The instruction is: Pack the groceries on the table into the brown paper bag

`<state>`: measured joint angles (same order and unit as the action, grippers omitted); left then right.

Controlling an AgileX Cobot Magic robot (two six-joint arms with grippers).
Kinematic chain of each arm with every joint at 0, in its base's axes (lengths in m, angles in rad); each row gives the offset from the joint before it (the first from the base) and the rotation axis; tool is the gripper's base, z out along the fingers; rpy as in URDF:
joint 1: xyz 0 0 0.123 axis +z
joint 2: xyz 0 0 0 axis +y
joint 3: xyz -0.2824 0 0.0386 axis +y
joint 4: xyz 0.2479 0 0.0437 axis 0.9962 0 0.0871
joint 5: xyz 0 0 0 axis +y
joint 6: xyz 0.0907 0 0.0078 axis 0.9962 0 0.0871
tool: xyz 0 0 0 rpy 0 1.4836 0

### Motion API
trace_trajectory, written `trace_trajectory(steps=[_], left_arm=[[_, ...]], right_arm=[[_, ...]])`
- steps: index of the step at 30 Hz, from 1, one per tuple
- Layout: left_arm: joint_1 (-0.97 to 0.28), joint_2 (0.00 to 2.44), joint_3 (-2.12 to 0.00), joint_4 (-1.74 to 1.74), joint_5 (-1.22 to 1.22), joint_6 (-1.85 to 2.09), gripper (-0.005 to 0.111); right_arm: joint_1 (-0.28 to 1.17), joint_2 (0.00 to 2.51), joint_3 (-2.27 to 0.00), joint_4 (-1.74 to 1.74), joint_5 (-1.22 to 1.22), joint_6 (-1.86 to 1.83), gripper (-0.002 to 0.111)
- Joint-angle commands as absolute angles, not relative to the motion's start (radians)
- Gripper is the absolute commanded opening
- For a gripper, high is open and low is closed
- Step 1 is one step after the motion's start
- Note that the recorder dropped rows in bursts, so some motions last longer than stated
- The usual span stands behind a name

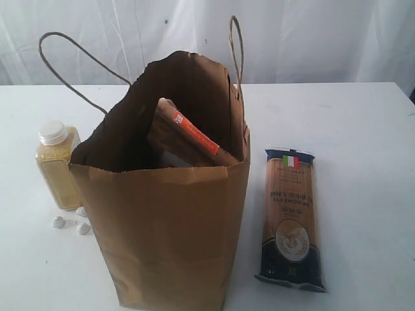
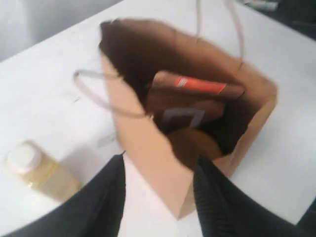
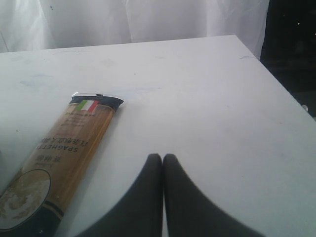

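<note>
The brown paper bag (image 1: 170,233) stands open on the table (image 1: 363,149), its cord handles up. Inside leans the brown orange-labelled pouch (image 1: 188,137), also seen from above in the left wrist view as the pouch (image 2: 195,91) within the bag (image 2: 148,148). The yellow-grain bottle (image 1: 57,163) stands left of the bag; the bottle (image 2: 34,170) shows blurred. The dark-blue spaghetti packet (image 1: 292,217) lies flat right of the bag, and the packet (image 3: 54,158) lies beside my right gripper (image 3: 162,157), shut and empty. My left gripper (image 2: 159,160) hangs part open, high to the left of the bag. The jar, can and carton are out of view.
Three small white pebble-like bits (image 1: 71,220) lie on the table by the bottle's foot. A white curtain (image 1: 311,32) backs the table. The table's far edge (image 3: 276,69) shows in the right wrist view.
</note>
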<state>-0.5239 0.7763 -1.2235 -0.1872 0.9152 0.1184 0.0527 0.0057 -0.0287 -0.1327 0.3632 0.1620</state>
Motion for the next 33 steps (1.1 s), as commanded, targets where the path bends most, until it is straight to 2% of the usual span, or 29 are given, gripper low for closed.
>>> trace_trajectory(steps=[1,7,11,18,24,33], left_arm=[[-0.531,0.641,-1.106,-0.076,0.995,-0.014,0.048],[-0.531,0.558,-0.886,-0.013,0.979,-0.207,0.048],[-0.531,0.56,-0.67,-0.017,0.791,-0.316,0.049],[-0.531,0.647,-0.404,0.209,0.397,-0.68,0.07],[-0.529,0.851,-0.399,0.461,0.299,-0.893,0.07],[-0.489,1.148,-0.475,0.54,0.207,-0.917,0.07]], right_arm=[[0.049,0.0,-0.027,-0.136,0.357,0.153,0.0],[0.049,0.0,-0.027,-0.136,0.357,0.153,0.0],[0.049,0.0,-0.027,-0.136,0.357,0.153,0.0],[0.049,0.0,-0.027,-0.136,0.357,0.153,0.0],[0.049,0.0,-0.027,-0.136,0.357,0.153,0.0],[0.049,0.0,-0.027,-0.136,0.357,0.153,0.0]])
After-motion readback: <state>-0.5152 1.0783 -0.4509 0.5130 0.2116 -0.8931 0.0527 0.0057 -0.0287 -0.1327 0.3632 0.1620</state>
